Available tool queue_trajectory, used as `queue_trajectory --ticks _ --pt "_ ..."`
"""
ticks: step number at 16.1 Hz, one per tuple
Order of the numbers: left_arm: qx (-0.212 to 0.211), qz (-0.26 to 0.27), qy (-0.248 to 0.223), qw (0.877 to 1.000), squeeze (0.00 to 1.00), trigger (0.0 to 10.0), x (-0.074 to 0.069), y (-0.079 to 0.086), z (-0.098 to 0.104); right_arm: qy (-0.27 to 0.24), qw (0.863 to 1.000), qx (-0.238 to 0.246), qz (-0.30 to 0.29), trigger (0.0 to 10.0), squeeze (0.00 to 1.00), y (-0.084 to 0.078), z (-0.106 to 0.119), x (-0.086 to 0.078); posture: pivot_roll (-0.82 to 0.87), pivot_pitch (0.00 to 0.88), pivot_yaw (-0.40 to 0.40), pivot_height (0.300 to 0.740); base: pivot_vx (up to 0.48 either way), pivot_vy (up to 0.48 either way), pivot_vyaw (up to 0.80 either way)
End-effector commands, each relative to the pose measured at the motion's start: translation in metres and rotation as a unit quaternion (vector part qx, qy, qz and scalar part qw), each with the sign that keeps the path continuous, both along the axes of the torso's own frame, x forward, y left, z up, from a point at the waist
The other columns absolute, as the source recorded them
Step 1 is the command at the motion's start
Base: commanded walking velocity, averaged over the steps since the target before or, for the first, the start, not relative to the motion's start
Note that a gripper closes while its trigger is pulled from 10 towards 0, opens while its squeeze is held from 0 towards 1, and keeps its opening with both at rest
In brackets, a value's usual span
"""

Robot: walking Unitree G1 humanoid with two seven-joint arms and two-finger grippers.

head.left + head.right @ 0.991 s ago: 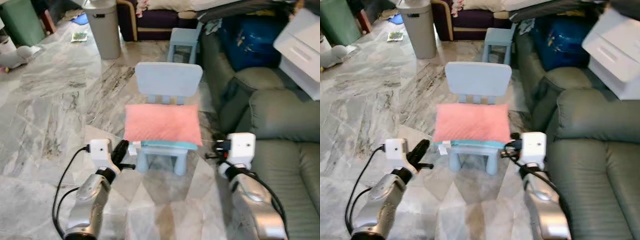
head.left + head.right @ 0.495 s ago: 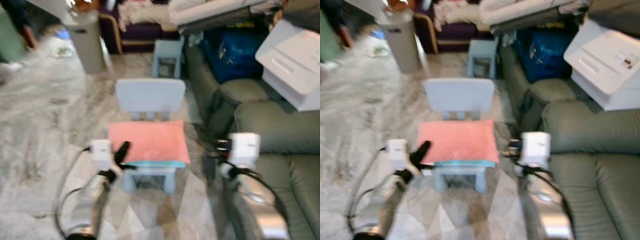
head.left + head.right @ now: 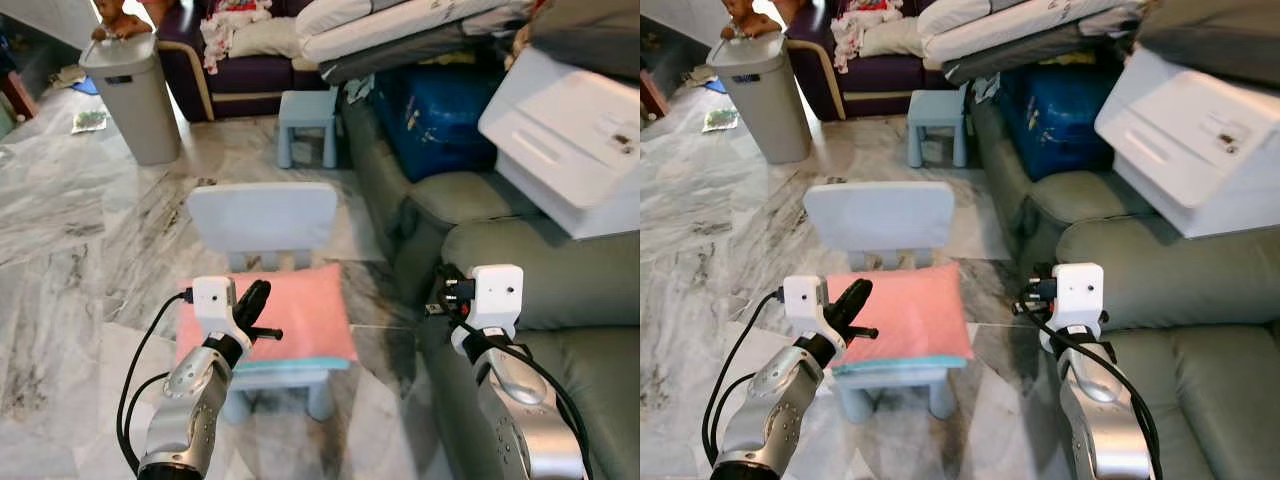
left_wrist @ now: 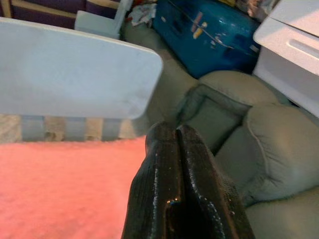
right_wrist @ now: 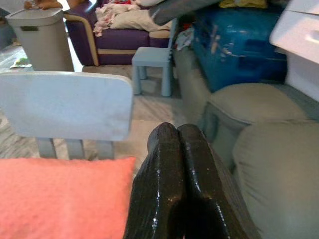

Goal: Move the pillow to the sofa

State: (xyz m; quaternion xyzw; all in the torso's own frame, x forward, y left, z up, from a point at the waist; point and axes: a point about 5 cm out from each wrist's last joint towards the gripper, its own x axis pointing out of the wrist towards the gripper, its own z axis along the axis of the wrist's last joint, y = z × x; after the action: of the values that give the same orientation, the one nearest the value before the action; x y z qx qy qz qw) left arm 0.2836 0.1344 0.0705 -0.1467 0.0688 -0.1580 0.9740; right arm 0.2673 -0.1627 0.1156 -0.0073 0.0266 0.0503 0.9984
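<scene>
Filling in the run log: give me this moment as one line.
pillow: flat on small blue chair | left tool: shut, over pillow's edge | right tool: shut, between chair and sofa | grasp: none

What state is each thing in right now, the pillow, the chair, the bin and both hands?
Pink pillow: lying flat on the chair seat, not gripped.
Small blue chair: upright.
Grey bin: upright, lid closed.
Left hand: fingers shut, above the pillow.
Right hand: fingers shut, empty.
</scene>
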Motion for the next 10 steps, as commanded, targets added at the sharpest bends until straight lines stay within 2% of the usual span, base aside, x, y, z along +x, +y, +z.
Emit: queue_trajectory --ticks 1,2,10 --pt "0.006 0.014 0.004 1.0 0.0 10.0 -0.0016 0.0106 -0.0016 -0.01 1.0 0.004 0.008 10.0 0.0 0.0066 0.0044 0.0014 -0.13 0.11 0.012 0.74 0.277 0.394 0.0" --pt "0.006 0.014 0.003 1.0 0.0 10.0 -0.0015 0.0106 -0.0012 -0.01 1.0 0.004 0.008 10.0 0.0 0.0067 0.0046 0.0014 -0.13 0.113 0.013 0.74 0.259 0.405 0.0" --pt "0.004 0.011 0.003 1.0 0.0 10.0 -0.0001 0.0076 0.0001 -0.013 1.0 0.004 0.005 10.0 0.0 0.0069 0.0059 0.0022 -0.13 0.117 0.018 0.74 0.0 0.0 0.0"
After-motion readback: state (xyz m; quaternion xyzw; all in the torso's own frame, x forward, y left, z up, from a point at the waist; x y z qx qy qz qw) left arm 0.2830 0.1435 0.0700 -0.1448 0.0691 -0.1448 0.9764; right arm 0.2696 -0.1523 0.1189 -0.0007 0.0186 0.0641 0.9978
